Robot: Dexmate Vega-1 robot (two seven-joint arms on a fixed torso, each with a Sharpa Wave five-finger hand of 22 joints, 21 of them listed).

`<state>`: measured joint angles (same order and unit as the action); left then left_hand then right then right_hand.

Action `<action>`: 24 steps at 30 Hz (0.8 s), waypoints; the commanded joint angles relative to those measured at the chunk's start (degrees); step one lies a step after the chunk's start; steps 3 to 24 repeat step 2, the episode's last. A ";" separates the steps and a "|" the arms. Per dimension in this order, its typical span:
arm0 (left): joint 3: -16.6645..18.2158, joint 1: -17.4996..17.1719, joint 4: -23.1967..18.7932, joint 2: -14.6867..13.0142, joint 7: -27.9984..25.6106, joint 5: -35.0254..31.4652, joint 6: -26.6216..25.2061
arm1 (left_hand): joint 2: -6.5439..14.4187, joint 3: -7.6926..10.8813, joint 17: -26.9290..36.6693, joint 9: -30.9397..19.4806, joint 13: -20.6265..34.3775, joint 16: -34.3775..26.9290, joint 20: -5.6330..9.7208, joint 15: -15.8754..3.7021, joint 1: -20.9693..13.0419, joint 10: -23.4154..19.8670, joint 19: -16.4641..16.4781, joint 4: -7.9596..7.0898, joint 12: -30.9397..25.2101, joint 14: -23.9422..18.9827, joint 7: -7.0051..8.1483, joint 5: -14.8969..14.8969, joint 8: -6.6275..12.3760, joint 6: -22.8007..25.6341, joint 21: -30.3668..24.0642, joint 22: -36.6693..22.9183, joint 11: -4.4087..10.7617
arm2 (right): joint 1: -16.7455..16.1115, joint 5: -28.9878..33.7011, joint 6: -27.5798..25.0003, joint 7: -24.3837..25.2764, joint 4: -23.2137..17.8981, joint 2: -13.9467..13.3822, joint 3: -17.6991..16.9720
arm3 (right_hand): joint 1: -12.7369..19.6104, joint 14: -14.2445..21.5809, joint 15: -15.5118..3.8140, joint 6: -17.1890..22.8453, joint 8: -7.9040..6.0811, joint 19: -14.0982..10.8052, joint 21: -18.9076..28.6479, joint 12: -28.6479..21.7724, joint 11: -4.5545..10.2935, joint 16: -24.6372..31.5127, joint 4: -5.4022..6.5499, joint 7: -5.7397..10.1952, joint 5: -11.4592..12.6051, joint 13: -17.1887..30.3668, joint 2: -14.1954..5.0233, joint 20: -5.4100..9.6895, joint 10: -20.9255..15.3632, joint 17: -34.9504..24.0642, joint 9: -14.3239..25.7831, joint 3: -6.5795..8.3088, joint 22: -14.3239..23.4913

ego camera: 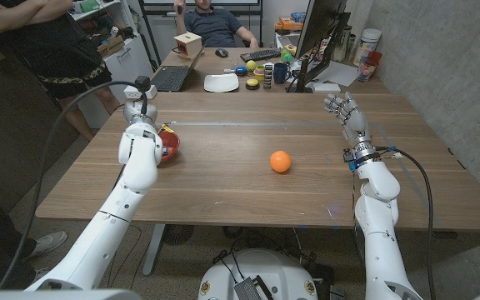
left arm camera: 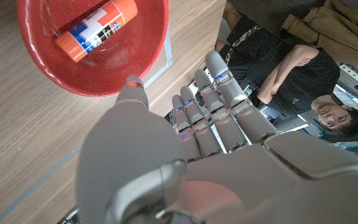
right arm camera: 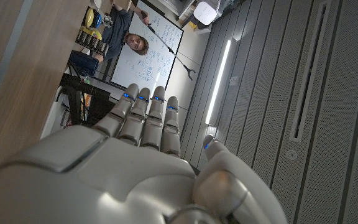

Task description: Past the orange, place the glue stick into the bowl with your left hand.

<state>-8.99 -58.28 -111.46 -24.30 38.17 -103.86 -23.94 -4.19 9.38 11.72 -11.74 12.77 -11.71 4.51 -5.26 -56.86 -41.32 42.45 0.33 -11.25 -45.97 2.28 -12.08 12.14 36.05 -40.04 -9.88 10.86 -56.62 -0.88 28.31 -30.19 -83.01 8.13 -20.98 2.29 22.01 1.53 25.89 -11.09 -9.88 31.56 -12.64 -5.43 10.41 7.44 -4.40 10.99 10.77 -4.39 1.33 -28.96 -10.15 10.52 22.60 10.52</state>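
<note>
Orange: alone on the wooden table, nearest the front edge, between both arms.
Left hand: at 9 o'clock from the orange, fingers extended and apart, holding nothing, just beside the bowl.
Red bowl: partly behind the left forearm.
Glue stick: lying on its side inside the bowl.
Right hand: at 2 o'clock from the orange, raised, fingers straight, empty.
Far end: a seated person behind a laptop.

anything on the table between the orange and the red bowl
No, that stretch is bare wood in the head view: the orange sits alone mid-table, and the bowl with the glue stick in it lies beside the left hand.
</note>
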 commanded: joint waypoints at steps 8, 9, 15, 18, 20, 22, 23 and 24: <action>1.64 -0.59 -2.85 1.02 -0.51 0.25 0.23 | -0.16 -0.08 -0.08 0.06 0.15 -0.30 1.35 -7.38 0.53 -0.39 0.60 -0.31 -0.27 -0.61 0.11 -0.33 0.20 0.29 0.20 -0.08 -0.02 | -0.22 -0.49 0.40 -0.38 0.06 0.00 -0.10 | -0.11 0.43 -0.12 0.25 -0.03 -0.49 -0.16 0.10 0.15 0.31 -0.11 -0.12 0.24 0.15 0.35 0.13 -0.46 -0.01 0.32 -0.25 0.13; 1.64 -0.59 -2.85 1.02 -0.51 0.25 0.23 | -0.16 -0.08 -0.08 0.06 0.15 -0.30 1.35 -7.38 0.53 -0.39 0.60 -0.31 -0.27 -0.61 0.11 -0.33 0.20 0.29 0.20 -0.08 -0.02 | -0.22 -0.49 0.40 -0.38 0.06 0.00 -0.10 | -0.11 0.43 -0.12 0.25 -0.03 -0.49 -0.16 0.10 0.15 0.31 -0.11 -0.12 0.24 0.15 0.35 0.13 -0.46 -0.01 0.32 -0.25 0.13; 1.64 -0.59 -2.85 1.02 -0.51 0.25 0.23 | -0.16 -0.08 -0.08 0.06 0.15 -0.30 1.35 -7.38 0.53 -0.39 0.60 -0.31 -0.27 -0.61 0.11 -0.33 0.20 0.29 0.20 -0.08 -0.02 | -0.22 -0.49 0.40 -0.38 0.06 0.00 -0.10 | -0.11 0.43 -0.12 0.25 -0.03 -0.49 -0.16 0.10 0.15 0.31 -0.11 -0.12 0.24 0.15 0.35 0.13 -0.46 -0.01 0.32 -0.25 0.13; 1.64 -0.59 -2.85 1.02 -0.51 0.25 0.23 | -0.16 -0.08 -0.08 0.06 0.15 -0.30 1.35 -7.38 0.53 -0.39 0.60 -0.31 -0.27 -0.61 0.11 -0.33 0.20 0.29 0.20 -0.08 -0.02 | -0.22 -0.49 0.40 -0.38 0.06 0.00 -0.10 | -0.11 0.43 -0.12 0.25 -0.03 -0.49 -0.16 0.10 0.15 0.31 -0.11 -0.12 0.24 0.15 0.35 0.13 -0.46 -0.01 0.32 -0.25 0.13; 1.64 -0.59 -2.85 1.02 -0.51 0.25 0.23 | -0.16 -0.08 -0.08 0.06 0.15 -0.30 1.35 -7.38 0.53 -0.39 0.60 -0.31 -0.27 -0.61 0.11 -0.33 0.20 0.29 0.20 -0.08 -0.02 | -0.22 -0.49 0.40 -0.38 0.06 0.00 -0.10 | -0.11 0.43 -0.12 0.25 -0.03 -0.49 -0.16 0.10 0.15 0.31 -0.11 -0.12 0.24 0.15 0.35 0.13 -0.46 -0.01 0.32 -0.25 0.13; 1.64 -0.59 -2.85 1.02 -0.51 0.25 0.23 | -0.16 -0.08 -0.08 0.06 0.15 -0.30 1.35 -7.38 0.53 -0.39 0.60 -0.31 -0.27 -0.61 0.11 -0.33 0.20 0.29 0.20 -0.08 -0.02 | -0.22 -0.49 0.40 -0.38 0.06 0.00 -0.10 | -0.11 0.43 -0.12 0.25 -0.03 -0.49 -0.16 0.10 0.15 0.31 -0.11 -0.12 0.24 0.15 0.35 0.13 -0.46 -0.01 0.32 -0.25 0.13; 1.64 -0.59 -2.85 1.02 -0.51 0.25 0.23 | -0.16 -0.08 -0.08 0.06 0.15 -0.30 1.35 -7.38 0.53 -0.39 0.60 -0.31 -0.27 -0.61 0.11 -0.33 0.20 0.29 0.20 -0.08 -0.02 | -0.22 -0.49 0.40 -0.38 0.06 0.00 -0.10 | -0.11 0.43 -0.12 0.25 -0.03 -0.49 -0.16 0.10 0.15 0.31 -0.11 -0.12 0.24 0.15 0.35 0.13 -0.46 -0.01 0.32 -0.25 0.13; 1.64 -0.59 -2.85 1.02 -0.51 0.25 0.23 | -0.16 -0.08 -0.08 0.06 0.15 -0.30 1.35 -7.38 0.53 -0.39 0.60 -0.31 -0.27 -0.61 0.11 -0.33 0.20 0.29 0.20 -0.08 -0.02 | -0.22 -0.49 0.40 -0.38 0.06 0.00 -0.10 | -0.11 0.43 -0.12 0.25 -0.03 -0.49 -0.16 0.10 0.15 0.31 -0.11 -0.12 0.24 0.15 0.35 0.13 -0.46 -0.01 0.32 -0.25 0.13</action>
